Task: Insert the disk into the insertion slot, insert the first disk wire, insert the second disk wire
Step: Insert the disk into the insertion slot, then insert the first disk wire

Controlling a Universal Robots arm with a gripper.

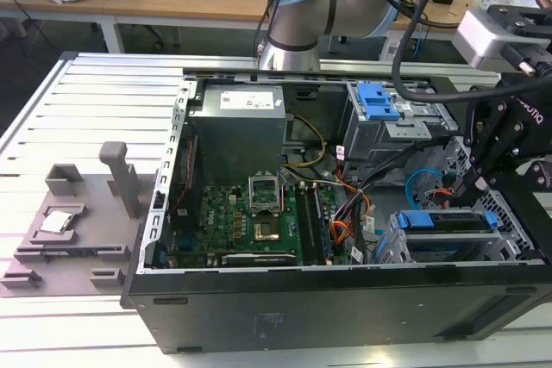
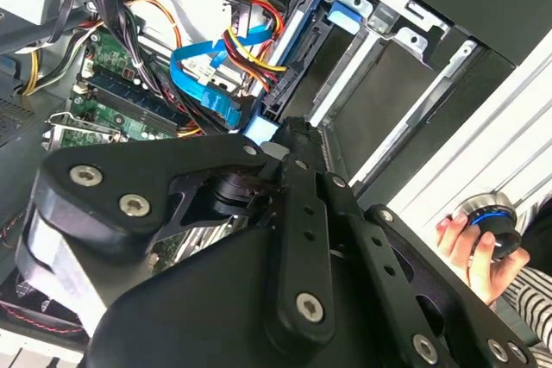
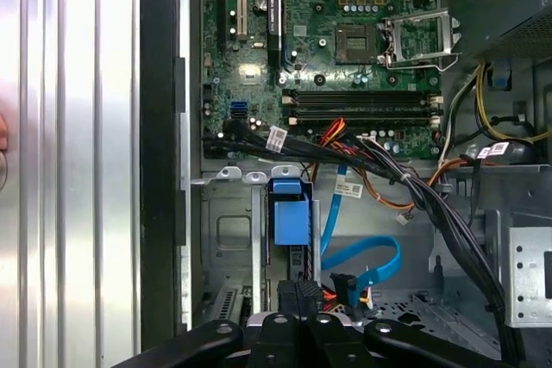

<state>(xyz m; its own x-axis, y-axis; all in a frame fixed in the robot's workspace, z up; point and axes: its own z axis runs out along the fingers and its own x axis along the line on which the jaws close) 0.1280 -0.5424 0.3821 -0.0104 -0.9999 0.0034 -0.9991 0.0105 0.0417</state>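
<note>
Exterior view above open case [image 1: 345, 321]; both wrist views close over shared motherboard [image 3: 332, 62].

arm [image 1: 297, 6]: silver-grey tubes, pale-blue joint caps | cables [image 1: 398, 62]: thick, black, looping by the wrist | camera box [image 1: 493, 36]: light grey, at the wrist | gripper [image 2: 289, 140]: matte black linked bars, silver screw heads, white lettering on the body
</note>
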